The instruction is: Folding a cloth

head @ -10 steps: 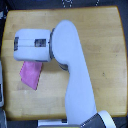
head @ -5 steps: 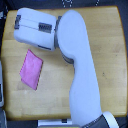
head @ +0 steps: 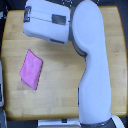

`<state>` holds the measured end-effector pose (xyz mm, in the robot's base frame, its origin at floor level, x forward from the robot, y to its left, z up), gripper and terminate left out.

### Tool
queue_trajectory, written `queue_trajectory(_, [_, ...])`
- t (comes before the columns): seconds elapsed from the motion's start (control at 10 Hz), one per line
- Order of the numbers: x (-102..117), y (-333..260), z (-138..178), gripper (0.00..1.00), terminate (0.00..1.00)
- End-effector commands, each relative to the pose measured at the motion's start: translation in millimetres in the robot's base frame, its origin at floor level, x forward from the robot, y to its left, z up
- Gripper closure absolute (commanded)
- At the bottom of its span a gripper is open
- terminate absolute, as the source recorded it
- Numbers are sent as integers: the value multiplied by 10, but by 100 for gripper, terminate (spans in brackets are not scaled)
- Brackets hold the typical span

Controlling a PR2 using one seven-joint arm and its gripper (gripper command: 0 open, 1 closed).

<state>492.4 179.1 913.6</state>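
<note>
Cloth (head: 31, 69): thin fabric, plain pink-magenta, matt, no sheen, lies flat w/ a soft, slightly uneven surface; at approx. 9 o'clock on the worktop. Worktop (head: 60, 95): wood, light tan, faint grain, smooth, low satin finish, no glare. Arm (head: 92, 65): white moulded shell, looks like plastic, smooth, semi-gloss. At 12 o'clock its boxy forearm housing (head: 47, 22): same white plastic, w/ a dark grey inset.
</note>
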Motion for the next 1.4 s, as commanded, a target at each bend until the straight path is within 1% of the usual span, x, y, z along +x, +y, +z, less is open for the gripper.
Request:
queue_trajectory(0.0, [81,-1324,-9,0,0])
queue_trajectory(0.3, [51,-2137,26,0,0])
queue_trajectory(0.4, [49,-2177,26,0,0])
queue_trajectory(0.8, [30,-2840,-5,0,0])
queue_trajectory(1.0, [99,-3239,13,0,0])
queue_trajectory(1.2, [138,-3473,5,0,0])
queue_trajectory(1.3, [125,-3593,23,0,0])
